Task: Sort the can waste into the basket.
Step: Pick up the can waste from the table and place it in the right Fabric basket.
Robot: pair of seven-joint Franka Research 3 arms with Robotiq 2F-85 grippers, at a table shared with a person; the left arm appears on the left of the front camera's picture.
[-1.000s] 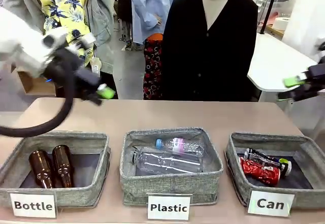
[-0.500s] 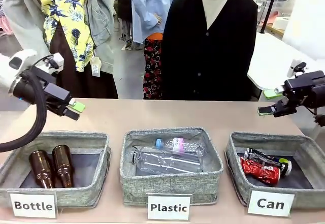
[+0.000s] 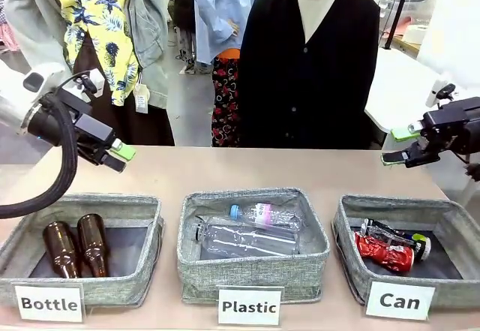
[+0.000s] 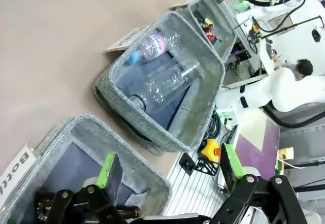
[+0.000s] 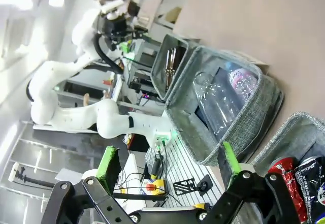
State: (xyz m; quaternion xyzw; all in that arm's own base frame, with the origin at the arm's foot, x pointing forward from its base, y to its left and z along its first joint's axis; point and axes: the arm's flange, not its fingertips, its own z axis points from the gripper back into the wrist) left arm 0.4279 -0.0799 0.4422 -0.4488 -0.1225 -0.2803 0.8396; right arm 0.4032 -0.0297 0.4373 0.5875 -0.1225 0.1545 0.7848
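The "Can" basket (image 3: pixel 352 230) stands at the front right of the table. In it lie a crushed red can (image 3: pixel 382 254) and a dark can with green and yellow markings (image 3: pixel 396 235). The right wrist view shows the red can (image 5: pixel 289 186) and the dark can (image 5: pixel 311 181) at its lower right. My right gripper (image 3: pixel 399 145) hangs open and empty above the table's right edge, behind that basket. Over the far left of the table my left gripper (image 3: pixel 120 156) is open and empty too, above the "Bottle" bin (image 3: pixel 142 230).
The "Plastic" bin (image 3: pixel 251 271) in the middle holds clear bottles (image 3: pixel 247 239). Two brown glass bottles (image 3: pixel 75 247) lie in the "Bottle" bin. A person in a black top (image 3: pixel 311 68) stands at the far side. Bare tabletop (image 3: pixel 247 170) runs behind the bins.
My left gripper swung down and left from mid-air, then edged right to hover over the "Bottle" bin. My right gripper came in leftward and sank slightly. Both cans stayed put.
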